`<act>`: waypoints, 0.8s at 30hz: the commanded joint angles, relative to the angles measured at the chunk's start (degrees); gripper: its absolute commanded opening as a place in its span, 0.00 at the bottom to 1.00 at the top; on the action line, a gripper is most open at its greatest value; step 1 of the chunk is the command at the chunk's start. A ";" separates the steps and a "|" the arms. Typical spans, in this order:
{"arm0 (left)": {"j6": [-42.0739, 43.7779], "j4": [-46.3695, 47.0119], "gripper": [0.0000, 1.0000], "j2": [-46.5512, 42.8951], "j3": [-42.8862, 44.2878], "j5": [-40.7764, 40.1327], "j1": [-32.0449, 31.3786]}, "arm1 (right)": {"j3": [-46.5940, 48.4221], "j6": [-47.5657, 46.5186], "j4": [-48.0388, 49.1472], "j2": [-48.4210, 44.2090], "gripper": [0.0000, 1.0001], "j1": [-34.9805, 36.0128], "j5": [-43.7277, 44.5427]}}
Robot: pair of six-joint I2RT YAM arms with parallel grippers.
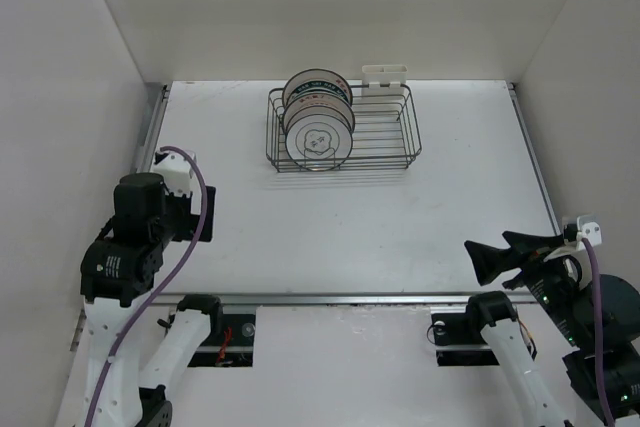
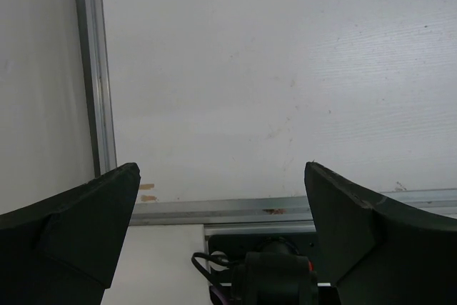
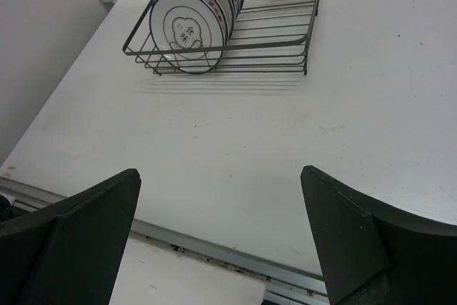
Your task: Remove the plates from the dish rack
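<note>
The dish rack (image 1: 343,132) is sitting at the far middle of the white table (image 1: 380,217). It is a rectangular basket of thin dark wire with rounded corners, and its floor is showing as a row of parallel rods. A small white plastic holder (image 1: 384,74) is hanging on its far rim, toward the right corner.

The plates (image 1: 318,122) are standing on edge in the left half of the rack, packed one behind another and facing the arms. They are round, white and glossy. The front one (image 3: 189,30) is showing a thin dark rim line and a faint drawing in its centre, while the ones behind are showing teal bands and red markings near their edges.

The left gripper (image 2: 221,169) is pointing down at the near left corner of the table. Its two black wedge-shaped fingers (image 2: 86,223) are spread wide with nothing between them, and the brushed metal rail (image 2: 285,208) is running just beneath. A purple cable (image 1: 195,207) is looping over that arm.

The right gripper (image 3: 220,173) is hovering high over the near right part of the table and aiming toward the rack, well apart from it. Its matte black fingers (image 3: 357,233) are spread just as wide and gripping nothing.
</note>
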 commanded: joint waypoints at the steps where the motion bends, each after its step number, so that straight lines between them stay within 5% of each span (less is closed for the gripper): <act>1: 1.90 -0.66 1.00 0.55 3.20 -0.40 0.39 | 0.03 -0.12 1.34 0.79 1.00 0.46 -0.39; 5: 8.84 -1.90 1.00 4.50 9.43 8.02 0.39 | 0.73 -0.12 1.88 3.42 1.00 0.46 -0.39; 9: 11.39 -5.24 1.00 18.60 21.56 13.40 0.39 | 1.96 -0.12 2.49 5.80 1.00 0.46 -0.39; 16: 12.45 -8.68 1.00 44.89 46.01 8.50 -7.07 | 2.50 0.40 10.04 12.03 1.00 0.46 0.75; 20: 14.99 2.02 0.84 54.31 44.80 2.88 -15.40 | 0.03 0.40 15.14 17.39 1.00 0.46 -0.65; 21: 16.57 8.58 0.71 55.74 43.84 1.99 -16.30 | -0.58 0.40 15.76 19.92 1.00 0.46 -0.65; 24: 17.63 21.15 0.53 60.49 40.58 2.77 -17.45 | -0.58 0.40 17.69 23.19 1.00 0.46 -0.65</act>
